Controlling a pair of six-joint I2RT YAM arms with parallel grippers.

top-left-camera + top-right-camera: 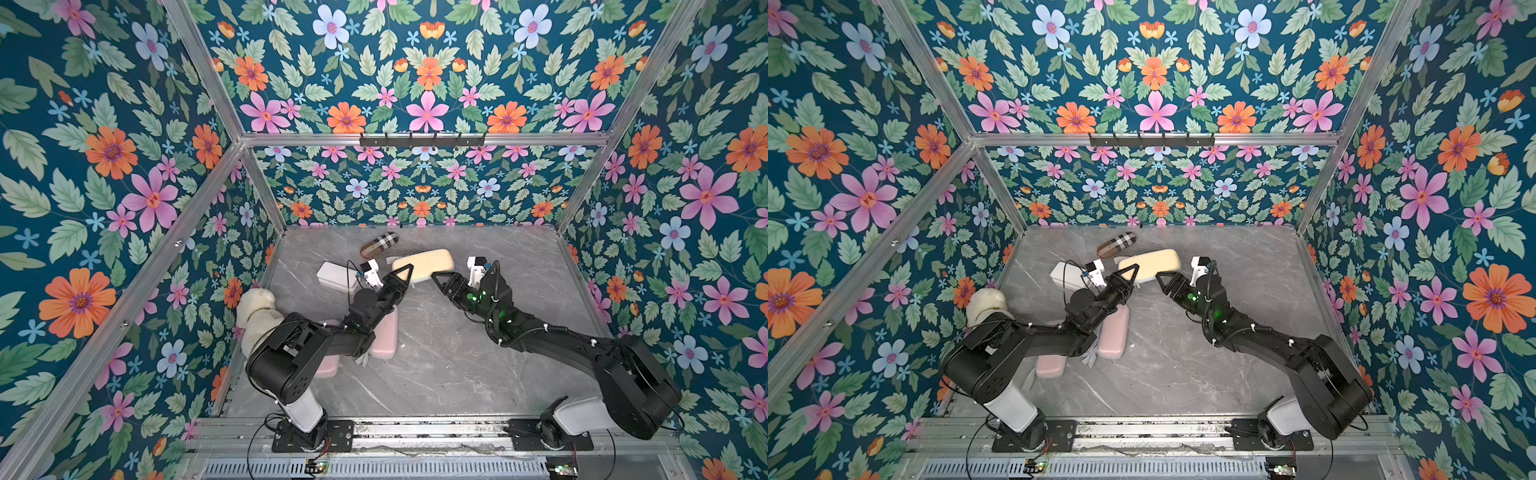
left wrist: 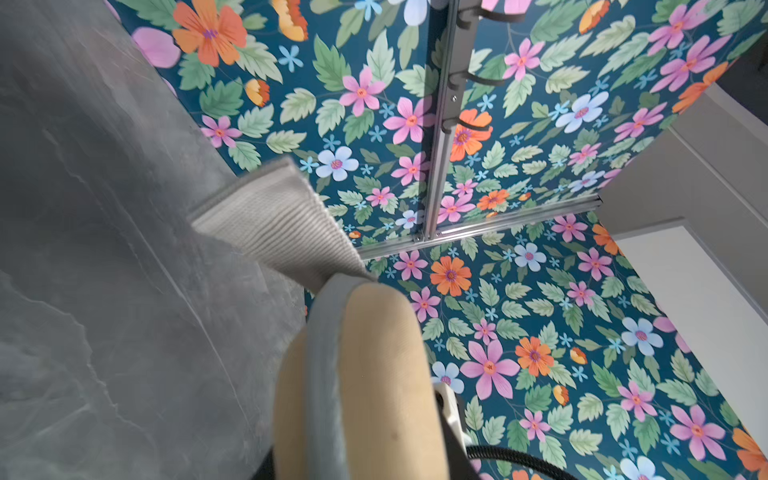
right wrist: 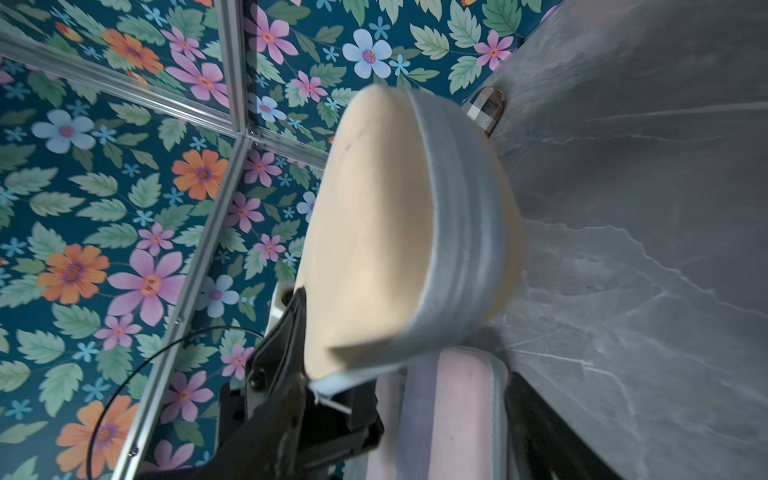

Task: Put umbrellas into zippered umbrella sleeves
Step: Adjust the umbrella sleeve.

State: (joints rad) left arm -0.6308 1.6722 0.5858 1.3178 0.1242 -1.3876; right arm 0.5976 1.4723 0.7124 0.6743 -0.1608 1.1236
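Note:
A tan-yellow zippered umbrella sleeve (image 1: 424,262) (image 1: 1150,262) is zipped closed, with its grey zipper band (image 3: 457,216) running round its edge. My left gripper (image 1: 404,273) (image 1: 1128,273) is shut on its near left end, and the case (image 2: 374,374) fills the space between the jaws. A grey strap (image 2: 282,220) hangs off its left end. My right gripper (image 1: 439,279) stands open just off the sleeve's near right edge, holding nothing. Two pink sleeves (image 1: 384,337) (image 1: 326,365) lie closed under my left arm. No umbrellas show in any view.
A tan plaid roll (image 1: 379,244) lies near the back wall. A white rectangular box (image 1: 337,276) sits left of the left gripper. A white plush toy (image 1: 257,311) rests against the left wall. The grey marble tabletop (image 1: 457,365) is walled in by floral panels.

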